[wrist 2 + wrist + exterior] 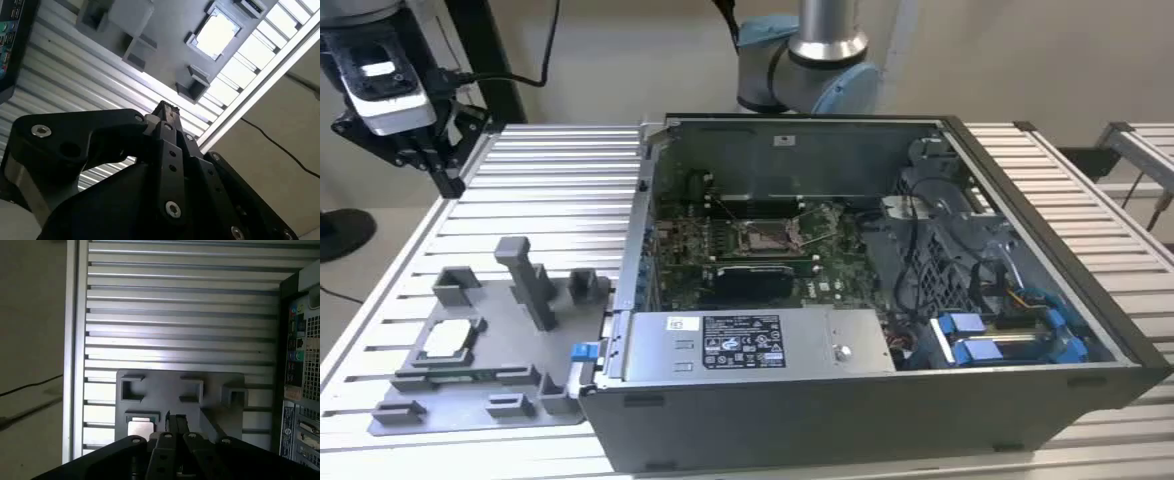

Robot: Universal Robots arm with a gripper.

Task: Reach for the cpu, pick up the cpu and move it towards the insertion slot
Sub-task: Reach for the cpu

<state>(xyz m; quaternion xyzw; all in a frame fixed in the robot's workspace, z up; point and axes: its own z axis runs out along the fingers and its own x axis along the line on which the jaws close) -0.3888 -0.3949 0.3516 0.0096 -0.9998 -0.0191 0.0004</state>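
Claw (167,111) pinched together, empty, well apart from cpu (216,34).

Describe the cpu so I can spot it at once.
Find the open computer case; the grey fixture plate lies beside it, toward the exterior view's left. The cpu is the thin, pale silver square on it, unlike the raised grey blocks.

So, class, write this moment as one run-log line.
phase: reach | cpu: in grey fixture plate | gripper: shut, empty, apart from cpu | insertion slot: in open case, no cpu
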